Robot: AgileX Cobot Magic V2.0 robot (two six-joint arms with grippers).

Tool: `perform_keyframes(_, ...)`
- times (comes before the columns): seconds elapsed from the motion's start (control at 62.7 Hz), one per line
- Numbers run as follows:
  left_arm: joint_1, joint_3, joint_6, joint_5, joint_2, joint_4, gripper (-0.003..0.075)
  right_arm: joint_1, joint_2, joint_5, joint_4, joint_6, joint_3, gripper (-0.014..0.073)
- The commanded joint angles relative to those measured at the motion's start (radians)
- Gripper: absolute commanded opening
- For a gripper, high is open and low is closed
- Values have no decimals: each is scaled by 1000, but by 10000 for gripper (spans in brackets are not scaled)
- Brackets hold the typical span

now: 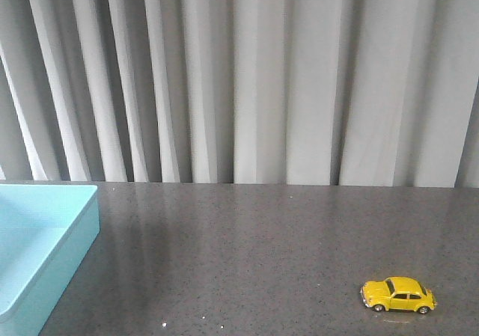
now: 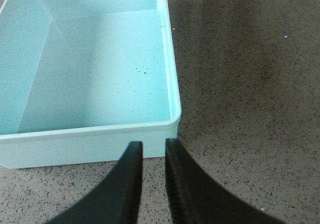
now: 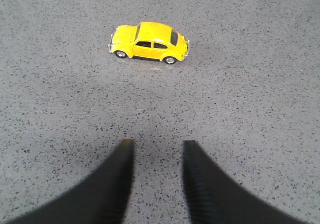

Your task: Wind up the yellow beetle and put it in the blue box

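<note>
The yellow beetle (image 1: pixel 398 295) stands on its wheels on the grey table at the front right. It also shows in the right wrist view (image 3: pixel 149 43), a short way ahead of my right gripper (image 3: pixel 158 144), which is open and empty over bare table. The blue box (image 1: pixel 81 224) sits at the front left and is empty inside. In the left wrist view my left gripper (image 2: pixel 153 145) hangs just outside the near corner of the blue box (image 2: pixel 172 74), its jaws a narrow gap apart and holding nothing. Neither gripper shows in the front view.
A speckled dark grey tabletop (image 1: pixel 247 254) runs between the box and the car. A grey pleated curtain (image 1: pixel 247 74) hangs behind the table's far edge.
</note>
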Motion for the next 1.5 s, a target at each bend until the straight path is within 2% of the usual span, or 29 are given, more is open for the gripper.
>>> perform_keyframes(0.0, -6, -32, -3, -59, -4, 15, 316, -6, -1, -59, -7, -11, -29, 478)
perform_keyframes(0.064, -6, -32, -3, -59, -4, 15, 414, -6, -1, -59, -7, -11, -29, 577)
perform_keyframes(0.143, -6, -32, -3, -60, -4, 12, 505, -6, -1, -61, -7, -11, -29, 648)
perform_keyframes(0.271, -6, -32, -3, -59, -4, 12, 574, -6, -1, -61, 12, 9, -29, 670)
perform_keyframes(0.399, -6, -32, -3, -59, -4, 11, 571, -6, 19, -72, 59, -3, -57, 645)
perform_keyframes(0.606, -6, -32, -3, -59, -4, 11, 558, 0, 194, 111, 79, -29, -244, 587)
perform_keyframes(0.701, -6, -32, -3, -59, -4, 11, 557, 32, 291, 142, 73, -23, -332, 574)
perform_keyframes(0.893, -6, -32, -3, -59, -4, 11, 557, 103, 490, 202, -29, 115, -502, 565)
perform_keyframes(1.052, -6, -32, -3, -59, -4, 11, 557, 93, 683, 352, -29, 142, -683, 565)
perform_keyframes(1.228, -6, -32, -3, -59, -4, 11, 557, 49, 864, 471, 34, 127, -868, 565)
perform_keyframes(1.483, -6, -32, -3, -59, -4, 11, 557, 33, 1022, 521, 21, 115, -1034, 565)
